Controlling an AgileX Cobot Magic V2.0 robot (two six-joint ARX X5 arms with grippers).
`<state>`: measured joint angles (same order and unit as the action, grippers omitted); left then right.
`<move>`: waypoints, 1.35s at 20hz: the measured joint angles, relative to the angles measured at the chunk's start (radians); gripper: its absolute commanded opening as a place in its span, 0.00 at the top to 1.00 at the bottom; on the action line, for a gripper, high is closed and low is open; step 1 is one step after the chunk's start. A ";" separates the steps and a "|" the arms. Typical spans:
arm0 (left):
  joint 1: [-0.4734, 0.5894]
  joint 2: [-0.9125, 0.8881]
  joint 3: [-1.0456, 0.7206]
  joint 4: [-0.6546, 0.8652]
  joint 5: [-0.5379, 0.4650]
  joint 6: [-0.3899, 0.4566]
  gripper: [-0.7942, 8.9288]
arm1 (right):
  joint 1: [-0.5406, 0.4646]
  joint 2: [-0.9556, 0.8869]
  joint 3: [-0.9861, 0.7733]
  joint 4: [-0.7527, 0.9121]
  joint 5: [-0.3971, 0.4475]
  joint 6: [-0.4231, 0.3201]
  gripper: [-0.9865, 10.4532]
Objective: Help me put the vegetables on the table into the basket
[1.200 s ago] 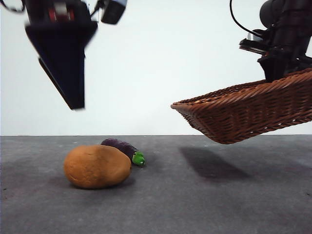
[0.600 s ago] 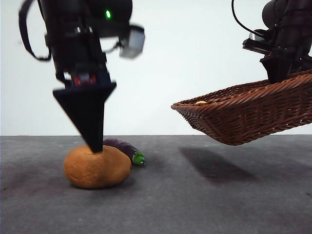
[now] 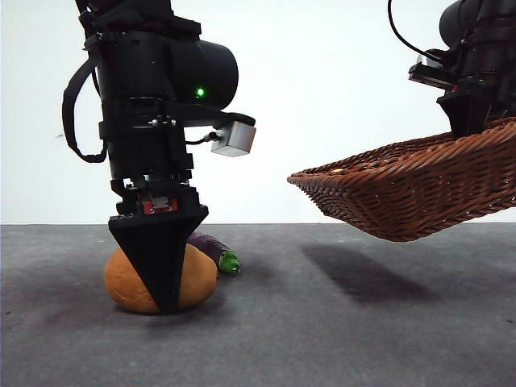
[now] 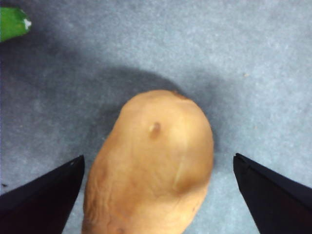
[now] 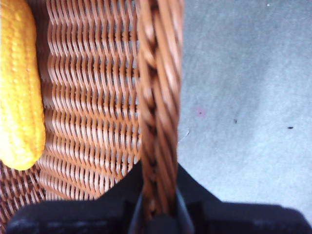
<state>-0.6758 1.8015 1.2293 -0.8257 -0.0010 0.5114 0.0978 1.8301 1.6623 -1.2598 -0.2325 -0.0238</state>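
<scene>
The potato [image 4: 153,161] lies on the table [image 3: 363,339], and it sits between the two black jaws of the left gripper [image 3: 165,302], which are spread wide on both sides of it. In the left wrist view each jaw stands apart from the potato's skin, with a strip of grey table showing on either side, so the jaws do not touch it. In the front view this gripper is lowered in front of the potato [image 3: 197,274], with its dark tip close to the table surface, and the tan body shows on both sides of the jaw. Just behind the potato and beside the left gripper lies the eggplant [image 3: 211,246], its green cap [image 3: 229,261] pointing away from the gripper; the same green cap shows at the corner of the left wrist view [image 4: 12,22]. Well apart from the left gripper, the basket [image 3: 419,193] hangs above the table, tilted, with its shadow on the table below. The right gripper [image 5: 158,209] is closed on the braided rim [image 5: 158,97] of the basket and holds it up. Inside the basket, near this rim, lies a yellow vegetable [image 5: 19,83] with a bumpy surface.
</scene>
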 measured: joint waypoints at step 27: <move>-0.206 -0.210 0.124 0.184 0.318 -0.431 0.92 | 0.212 0.000 0.000 -0.004 -0.001 0.051 0.92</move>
<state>-0.8814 1.5917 1.3533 -0.6415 0.3172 0.0799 0.3096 1.8301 1.6623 -1.2636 -0.2337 0.0269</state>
